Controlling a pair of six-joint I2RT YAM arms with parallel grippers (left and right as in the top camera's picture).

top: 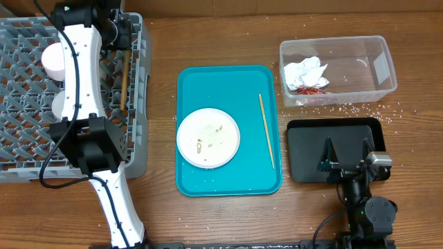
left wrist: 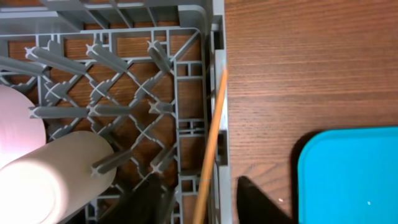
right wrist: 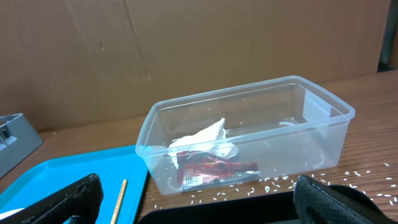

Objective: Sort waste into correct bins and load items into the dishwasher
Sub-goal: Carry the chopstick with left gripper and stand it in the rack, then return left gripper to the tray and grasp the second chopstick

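The grey dish rack [top: 21, 149] stands at the left. My left gripper [top: 124, 43] [left wrist: 205, 202] is open over its right wall, with a wooden chopstick [left wrist: 214, 124] [top: 124, 79] between the spread fingers, leaning on that wall. A pinkish-white bowl [top: 54, 59] [left wrist: 15, 124] and a white cup [top: 62, 100] [left wrist: 62, 174] sit in the rack. A white plate [top: 208, 137] with crumbs and a second chopstick [top: 266, 131] lie on the teal tray [top: 228, 180]. My right gripper [top: 346, 158] [right wrist: 199, 211] is open and empty above the black tray [top: 304, 149] [right wrist: 249, 208].
The clear tub [top: 377, 62] [right wrist: 323, 124] at the back right holds the crumpled napkin [top: 304, 71] [right wrist: 202, 140] and the red wrapper [top: 311, 90] [right wrist: 214, 169]. Rice grains [top: 346, 107] [right wrist: 280, 180] are scattered on the table between the tub and the black tray.
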